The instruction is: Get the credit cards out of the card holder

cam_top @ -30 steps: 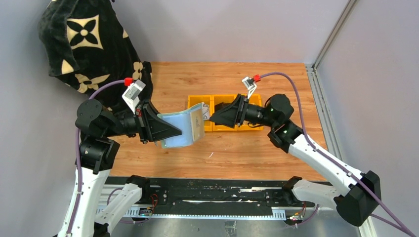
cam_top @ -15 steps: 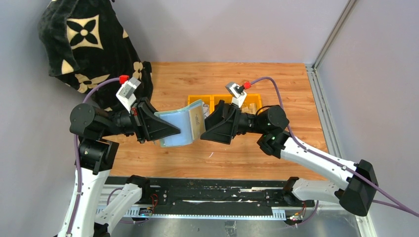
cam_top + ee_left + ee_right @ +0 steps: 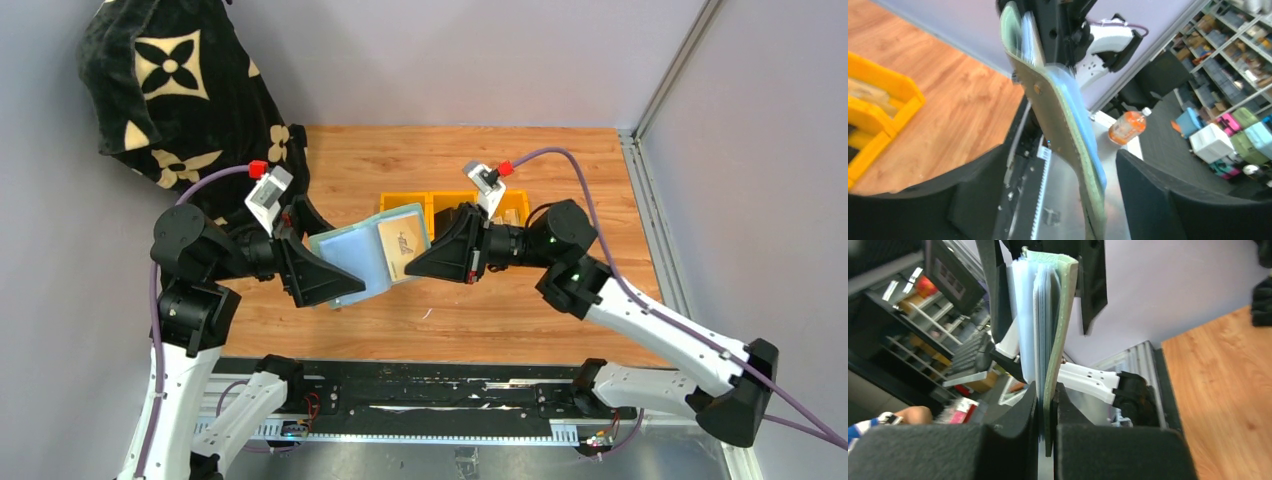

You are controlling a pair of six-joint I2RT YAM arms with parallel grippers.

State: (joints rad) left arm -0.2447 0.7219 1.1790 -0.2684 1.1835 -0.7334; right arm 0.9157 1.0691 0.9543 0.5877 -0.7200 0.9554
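I have the card holder (image 3: pixel 362 252) up in the air over the table (image 3: pixel 520 310), lying open between the two arms. Its long axis runs from the left gripper (image 3: pixel 335 288) across to the right gripper (image 3: pixel 410 271). The right gripper is clamped on the holder's right-hand edge: in the right wrist view its fingers (image 3: pixel 998 440) press together on the sage cover and the pockets beside it. The left gripper stands spread. In the left wrist view its fingers (image 3: pixel 1198 200) sit either side of the holder's other end with a gap on each side, so I judge it is gripping nothing. A tan credit card (image 3: pixel 400 244) shows in a pocket on the upturned face, just beside the right gripper's tips and at the far end from the left gripper. The nearer arm is busy carrying, so as I see it the free left gripper must travel along the holder's length to reach that card. The yellow bins (image 3: pixel 455 203) lie just beyond on the table.
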